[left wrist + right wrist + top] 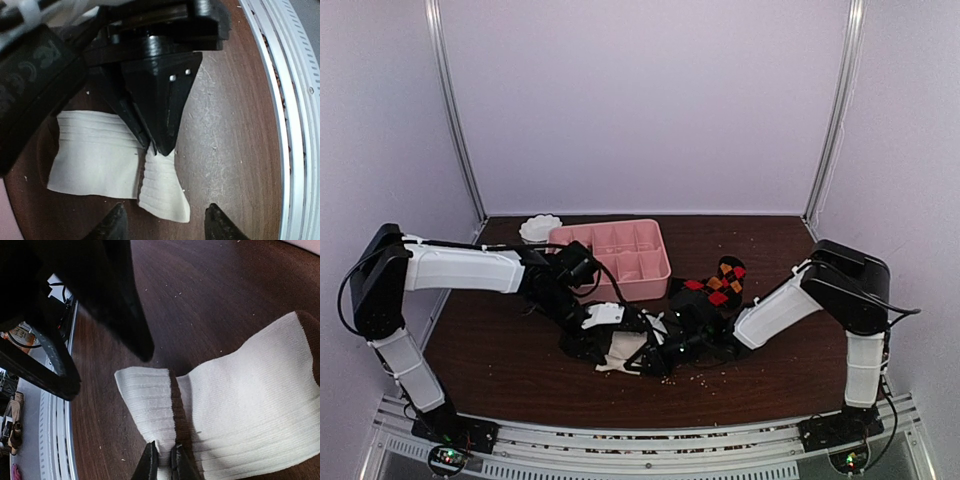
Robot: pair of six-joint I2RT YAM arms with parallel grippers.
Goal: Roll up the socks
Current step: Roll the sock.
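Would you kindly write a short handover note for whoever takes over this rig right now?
The left gripper is open and empty, hovering over the white sock.
The right gripper is shut on that sock's ribbed edge.
The white sock lies flat on the table, centre front. The argyle sock lies just right of the pink tray.
Done: nothing rolled yet.
Left: roll the white sock, then the argyle sock.

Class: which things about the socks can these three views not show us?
Top view: cream-white ribbed sock mostly covered by left gripper and right gripper; outline hidden.
Top view: black argyle-diamond sock partly behind right arm; one or two, unclear.
Right wrist view: the cream-white ribbed sock's far end cut off by frame edge.
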